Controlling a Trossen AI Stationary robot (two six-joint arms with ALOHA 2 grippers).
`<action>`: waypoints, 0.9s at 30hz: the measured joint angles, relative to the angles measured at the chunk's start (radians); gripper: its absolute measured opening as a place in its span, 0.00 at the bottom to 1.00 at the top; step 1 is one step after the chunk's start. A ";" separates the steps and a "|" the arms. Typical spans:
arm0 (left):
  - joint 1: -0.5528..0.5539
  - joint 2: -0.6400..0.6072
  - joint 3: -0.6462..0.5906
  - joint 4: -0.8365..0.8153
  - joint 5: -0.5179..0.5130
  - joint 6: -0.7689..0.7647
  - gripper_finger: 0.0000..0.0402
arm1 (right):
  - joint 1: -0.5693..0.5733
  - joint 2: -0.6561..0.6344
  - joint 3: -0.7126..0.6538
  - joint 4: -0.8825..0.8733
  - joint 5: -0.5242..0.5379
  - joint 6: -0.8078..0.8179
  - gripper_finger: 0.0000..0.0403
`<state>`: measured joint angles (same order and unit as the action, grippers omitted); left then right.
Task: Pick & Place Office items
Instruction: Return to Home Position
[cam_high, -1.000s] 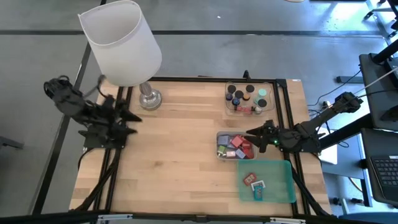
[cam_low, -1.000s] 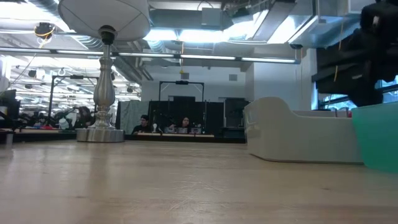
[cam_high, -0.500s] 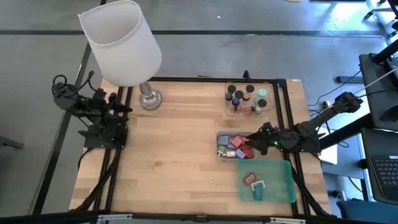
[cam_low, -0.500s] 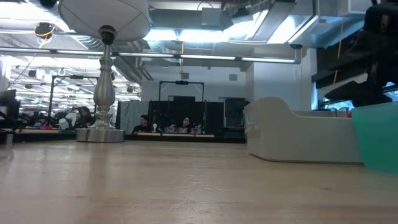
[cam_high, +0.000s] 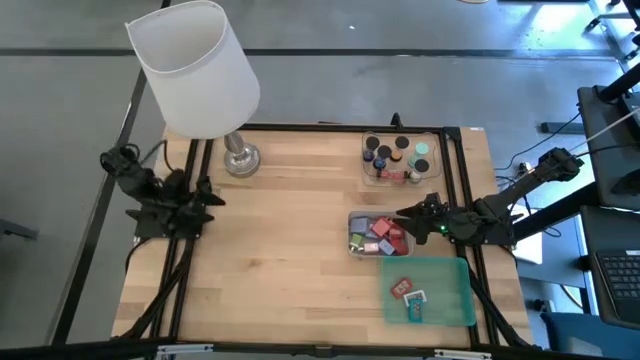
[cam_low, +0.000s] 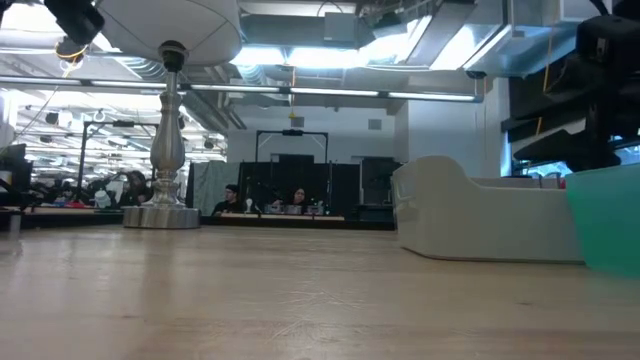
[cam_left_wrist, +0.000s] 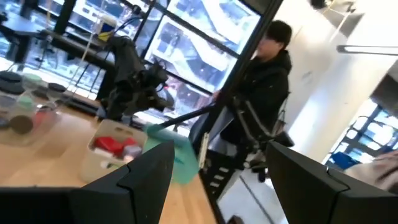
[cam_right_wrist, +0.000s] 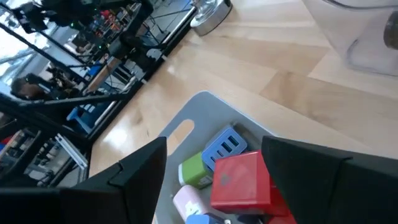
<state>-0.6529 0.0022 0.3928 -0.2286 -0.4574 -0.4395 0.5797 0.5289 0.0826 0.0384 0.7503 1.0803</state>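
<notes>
The office items lie in three trays at the table's right. A clear tray (cam_high: 401, 158) holds short coloured cylinders with black caps and a mint one. In the grey tray (cam_high: 354, 222) I see red (cam_right_wrist: 239, 180), blue (cam_right_wrist: 224, 147), green (cam_right_wrist: 193, 170) and pink blocks. A few small pieces rest in the green tray (cam_high: 445, 295). My right gripper (cam_high: 405, 222) hovers open just above the grey tray's right end, fingers either side of the red block in its wrist view (cam_right_wrist: 214, 180). At the table's left edge my left gripper (cam_high: 210, 192) is open and holds nothing (cam_left_wrist: 217, 180).
A tall lamp with a white shade (cam_high: 195, 70) and a silver base (cam_high: 240, 158) stands at the far left of the table. The wooden top (cam_high: 280, 250) between the arms is bare. A person in a dark jacket (cam_left_wrist: 267, 81) stands beyond the table's right side.
My left arm has folded back and sunk at the table's left edge, and its gripper now points nearly level across the table, fingers as wide as before. It now shows at the low view's top left corner. The trays and their items have not moved.
</notes>
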 joint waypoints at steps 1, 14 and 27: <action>0.000 0.000 -0.019 0.017 -0.006 0.000 0.62 | 0.000 0.000 0.000 -0.002 0.002 -0.015 0.66; 0.001 0.006 -0.216 0.148 -0.216 0.066 0.62 | 0.000 0.001 0.000 -0.002 0.002 0.062 0.66; 0.001 0.006 -0.254 -0.089 -0.523 -0.134 0.62 | 0.000 0.001 0.000 -0.002 0.002 -0.020 0.66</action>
<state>-0.6521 0.0082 0.1393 -0.3174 -0.9802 -0.5734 0.5797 0.5297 0.0826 0.0368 0.7525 1.0606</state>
